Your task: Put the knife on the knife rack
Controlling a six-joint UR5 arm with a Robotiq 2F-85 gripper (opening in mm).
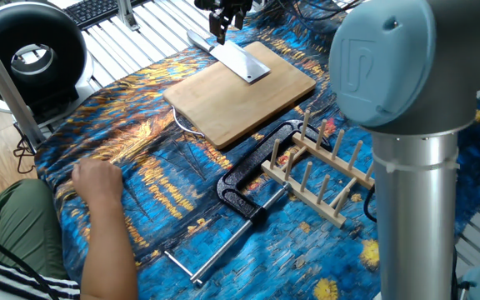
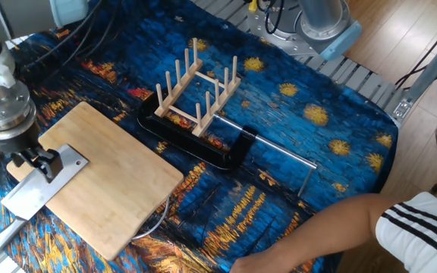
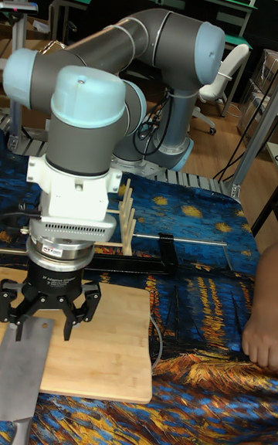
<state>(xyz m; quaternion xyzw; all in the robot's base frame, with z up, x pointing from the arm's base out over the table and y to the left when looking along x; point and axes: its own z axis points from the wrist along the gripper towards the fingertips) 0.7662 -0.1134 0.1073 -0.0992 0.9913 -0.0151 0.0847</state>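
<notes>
Clearly at the pick-up step, with nothing lifted yet. Knife [image 2: 38, 191] lying flat, broad blade resting on the corner of the bamboo cutting board [image 2: 108, 182] and overhanging its edge, handle reaching off onto the patterned cloth [image 2: 317, 144]. Gripper [image 2: 41, 163] hanging directly above the blade's board-side end, fingers spread and holding nothing, still well above the metal, not touching it; same picture from the tall fixed view, open fingers [image 3: 68, 329] poised over the blade [image 3: 25, 368]. Knife rack [image 2: 196, 95] standing upright well apart across the cloth, pegs bare, just beside a black clamp [image 2: 203, 148] with its thin bar. Next, probably: lower onto the flat blade, close across it, lift clear of the board. Then carry over and turn the blade on edge to slot between two rows of pegs. Worth minding: a thin flat blade, likely to slip or pivot in a two-finger pinch.
</notes>
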